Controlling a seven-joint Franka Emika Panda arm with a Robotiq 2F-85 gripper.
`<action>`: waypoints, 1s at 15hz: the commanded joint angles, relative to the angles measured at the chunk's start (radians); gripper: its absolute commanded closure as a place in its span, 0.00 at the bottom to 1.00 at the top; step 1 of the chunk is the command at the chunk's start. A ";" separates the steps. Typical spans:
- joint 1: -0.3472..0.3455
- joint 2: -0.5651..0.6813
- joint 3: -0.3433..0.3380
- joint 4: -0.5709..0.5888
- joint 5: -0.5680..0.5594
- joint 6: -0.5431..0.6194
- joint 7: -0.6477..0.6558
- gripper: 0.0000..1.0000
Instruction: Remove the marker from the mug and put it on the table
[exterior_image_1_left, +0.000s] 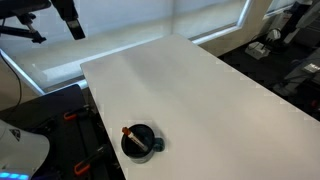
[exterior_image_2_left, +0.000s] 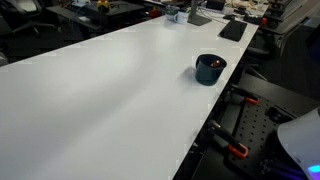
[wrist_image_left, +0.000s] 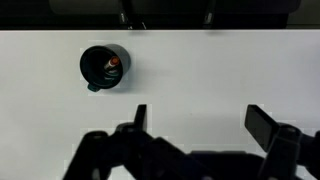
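The dark mug (exterior_image_1_left: 139, 142) stands near one edge of the white table (exterior_image_1_left: 200, 90). It also shows in an exterior view (exterior_image_2_left: 210, 68) and in the wrist view (wrist_image_left: 103, 66). The marker (exterior_image_1_left: 131, 135) lies in the mug with its orange-red end showing; its red tip is seen inside the mug in the wrist view (wrist_image_left: 113, 63). My gripper (wrist_image_left: 200, 118) is open and empty, high above the table, with the mug up and to the left of its fingers. In an exterior view the gripper (exterior_image_1_left: 70, 18) hangs at the top left, far from the mug.
Clamps and dark gear (exterior_image_1_left: 75, 130) sit below the table edge by the mug. Desks with clutter (exterior_image_2_left: 200, 15) stand beyond the far end. A white robot base part (exterior_image_2_left: 300, 140) is at the corner.
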 joint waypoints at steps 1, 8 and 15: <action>0.009 0.002 -0.008 0.002 -0.006 -0.002 0.006 0.00; -0.006 0.037 -0.075 -0.015 0.007 0.017 -0.032 0.00; -0.007 0.051 -0.094 -0.017 0.006 0.005 -0.030 0.00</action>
